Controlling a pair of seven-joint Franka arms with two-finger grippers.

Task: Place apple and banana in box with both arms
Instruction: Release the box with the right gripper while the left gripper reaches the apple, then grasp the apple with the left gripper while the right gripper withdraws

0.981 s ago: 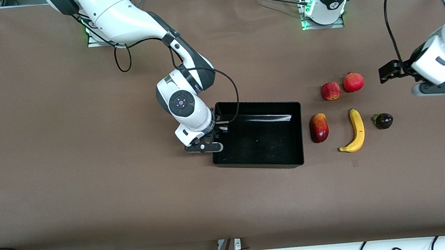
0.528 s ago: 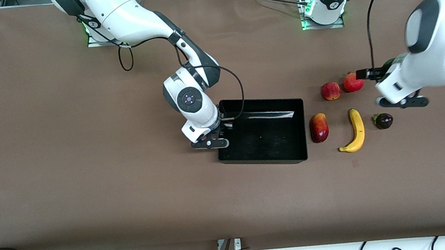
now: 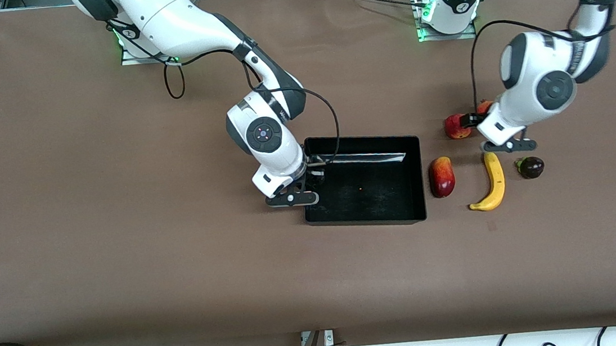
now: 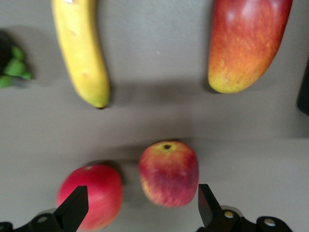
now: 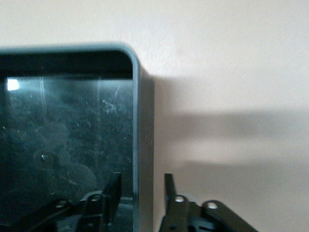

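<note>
The black box (image 3: 366,221) sits mid-table. My right gripper (image 3: 308,179) is at the box's end wall on the right arm's side. In the right wrist view its fingers (image 5: 114,192) straddle that wall (image 5: 137,121) and are opening. The apple (image 3: 456,126) lies beside the box toward the left arm's end, and the banana (image 3: 493,180) lies nearer the camera. My left gripper (image 3: 475,120) hangs open just over the apple. In the left wrist view the apple (image 4: 169,173) lies between the spread fingertips (image 4: 207,205), with the banana (image 4: 79,48) farther off.
A bright red round fruit (image 3: 483,106) sits near the apple and also lies between the left fingers (image 4: 90,195). A mango-like fruit (image 3: 442,177) lies between box and banana. A dark purple fruit with a green cap (image 3: 530,167) sits beside the banana.
My left arm has swung in from the table's end to hang over the apple. My right gripper and the box have shifted a little toward the left arm's end.
</note>
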